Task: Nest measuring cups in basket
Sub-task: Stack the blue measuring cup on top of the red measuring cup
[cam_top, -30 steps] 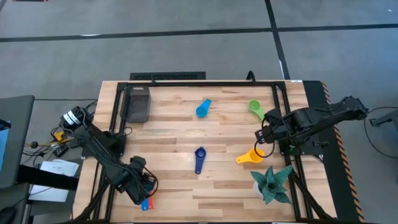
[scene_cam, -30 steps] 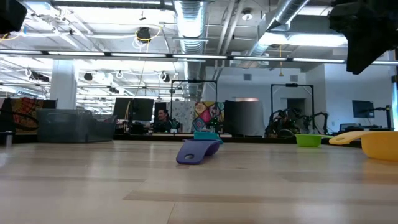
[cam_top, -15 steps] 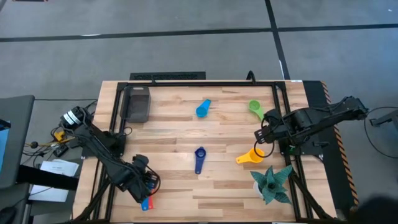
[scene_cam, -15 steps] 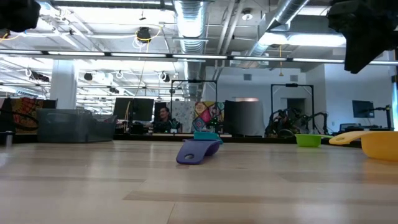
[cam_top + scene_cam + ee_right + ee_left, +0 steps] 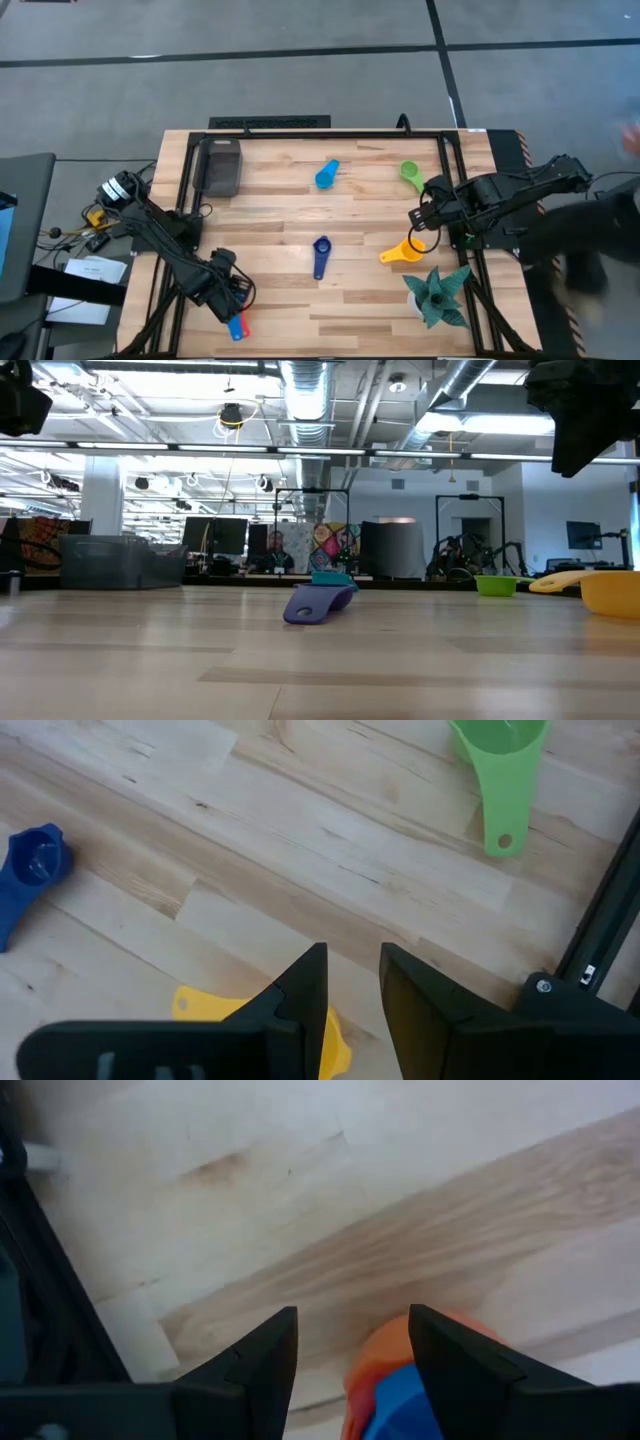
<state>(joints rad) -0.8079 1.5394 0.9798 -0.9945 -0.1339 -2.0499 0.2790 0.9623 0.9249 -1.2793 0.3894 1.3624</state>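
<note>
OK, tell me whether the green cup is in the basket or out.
Out. The green cup lies on the bare table near the right side, far from the basket at the far left corner.
</note>
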